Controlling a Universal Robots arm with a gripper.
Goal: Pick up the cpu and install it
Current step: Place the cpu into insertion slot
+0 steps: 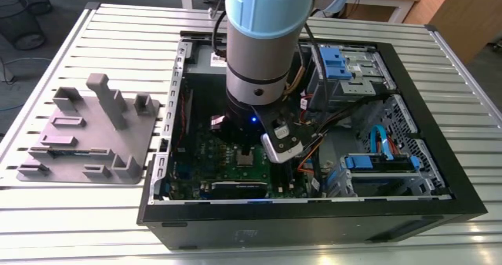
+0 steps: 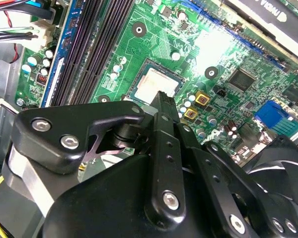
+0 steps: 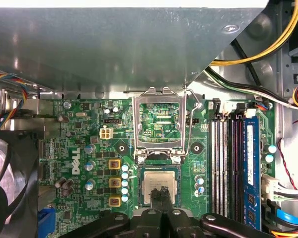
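Observation:
The cpu, a small square chip with a silvery top, lies flat in its socket on the green motherboard. It also shows in the second wrist view and, small, in the exterior view. My gripper hangs just over the chip's near edge, its two black fingers pressed together with nothing between them; in the second wrist view the gripper reaches the same edge. The hinged metal socket frame stands flipped open beyond the chip. The arm reaches down into the open computer case.
Memory slots and a blue memory stick run beside the socket. A fan, loose cables and the case wall crowd the board. A grey tray with upright posts sits outside the case on the slatted table.

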